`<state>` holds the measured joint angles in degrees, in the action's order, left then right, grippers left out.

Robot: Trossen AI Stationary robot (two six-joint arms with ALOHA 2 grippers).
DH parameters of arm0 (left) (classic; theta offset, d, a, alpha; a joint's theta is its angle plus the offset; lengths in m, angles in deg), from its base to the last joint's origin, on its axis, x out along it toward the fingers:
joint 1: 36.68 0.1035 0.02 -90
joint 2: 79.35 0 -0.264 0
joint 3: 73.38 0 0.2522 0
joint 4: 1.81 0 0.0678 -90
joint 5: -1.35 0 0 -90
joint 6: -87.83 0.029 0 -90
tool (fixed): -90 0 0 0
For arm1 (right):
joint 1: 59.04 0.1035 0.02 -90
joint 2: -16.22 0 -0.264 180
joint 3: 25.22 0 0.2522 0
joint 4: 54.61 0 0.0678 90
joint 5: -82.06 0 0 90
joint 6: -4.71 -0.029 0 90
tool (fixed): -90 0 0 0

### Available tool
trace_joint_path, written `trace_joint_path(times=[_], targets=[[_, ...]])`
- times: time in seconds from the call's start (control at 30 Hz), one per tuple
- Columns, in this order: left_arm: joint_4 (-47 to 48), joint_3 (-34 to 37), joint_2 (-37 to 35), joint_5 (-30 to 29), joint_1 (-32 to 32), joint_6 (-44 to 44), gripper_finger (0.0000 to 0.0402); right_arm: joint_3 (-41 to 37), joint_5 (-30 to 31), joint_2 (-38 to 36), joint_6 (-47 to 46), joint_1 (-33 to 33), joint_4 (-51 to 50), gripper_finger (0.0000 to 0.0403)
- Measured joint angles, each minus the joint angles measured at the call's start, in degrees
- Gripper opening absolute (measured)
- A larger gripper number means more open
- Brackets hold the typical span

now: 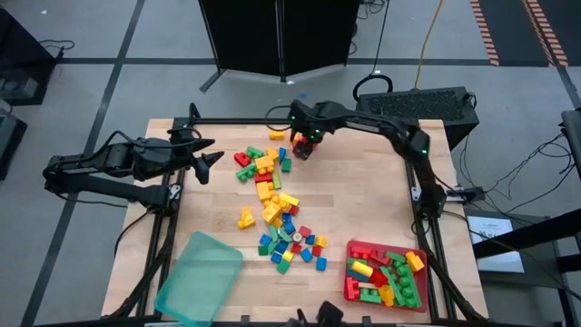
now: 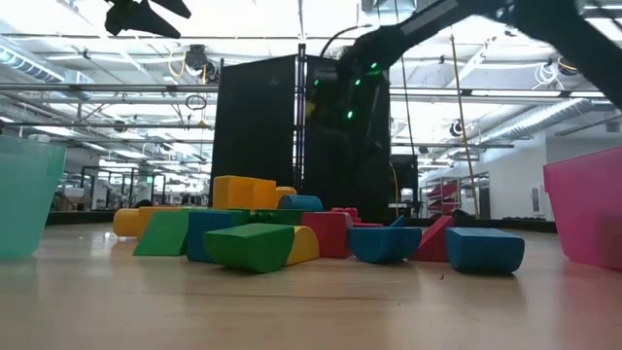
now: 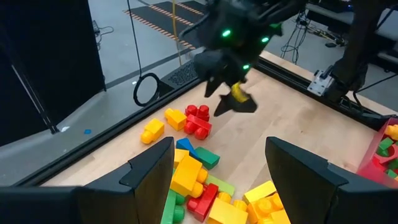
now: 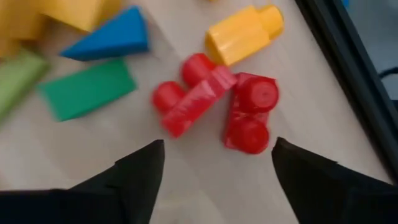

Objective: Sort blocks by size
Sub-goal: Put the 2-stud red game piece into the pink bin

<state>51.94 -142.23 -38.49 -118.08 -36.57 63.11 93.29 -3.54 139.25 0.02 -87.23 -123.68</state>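
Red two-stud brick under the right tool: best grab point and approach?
Come straight down with the right tool, open above it. Close across the long flat sides of the red two-stud brick, not the round studs. It sits studs up, close against the red angled brick, so keep the finger clear of that seam.

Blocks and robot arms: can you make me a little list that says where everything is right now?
blocks: loose pile mid-table
red tray: near right corner, holds bigger blocks
teal tray: near left corner, no blocks seen inside
right gripper: open, above red blocks at the pile's far end
left gripper: open, waiting left of the pile
table: wooden
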Motion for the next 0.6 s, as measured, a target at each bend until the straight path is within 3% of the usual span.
trace_joint_path(times=[0.13,0.27,0.47,0.6], targets=[[0.00,0.00,0.00,0.00,0.01,0.02,0.0255,5.53,1.64,5.50,0.89,-0.98,-3.42,0.0329],[0.02,0.00,0.00,0.00,-0.01,0.03,0.0255,7.72,1.64,9.20,0.49,-2.82,-5.69,0.0337],[0.04,0.00,0.00,0.00,0.01,0.04,0.0255,7.81,-1.38,12.02,-0.72,-5.13,-8.55,0.0321],[0.07,0.00,0.00,-0.02,0.01,0.08,0.0255,7.81,-1.36,12.09,-0.36,-5.35,-8.55,0.0282]])
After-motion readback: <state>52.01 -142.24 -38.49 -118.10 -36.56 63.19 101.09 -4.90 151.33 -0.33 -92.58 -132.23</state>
